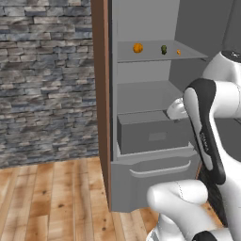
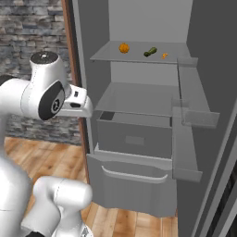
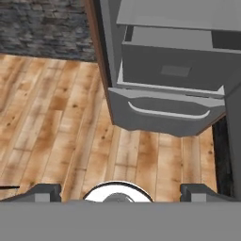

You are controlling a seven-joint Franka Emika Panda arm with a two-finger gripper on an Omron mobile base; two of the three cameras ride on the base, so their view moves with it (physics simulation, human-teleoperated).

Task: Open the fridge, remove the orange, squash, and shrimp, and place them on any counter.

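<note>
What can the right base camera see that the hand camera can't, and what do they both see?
Right base view alone: the top shelf holding the orange, the squash and the shrimp, plus the clear door bins on the open fridge door.

Hand view alone: the claw, its fingertips spread wide with nothing between them, above a long stretch of wooden floor.

Both: the grey drawer, the lower front with its curved handle, and the stone wall.

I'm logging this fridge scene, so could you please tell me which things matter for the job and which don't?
For the job:
- tall grey fridge, open
- round orange fruit
- dark green squash
- tiny orange shrimp

Just there:
- grey stone wall
- wooden plank floor
</note>
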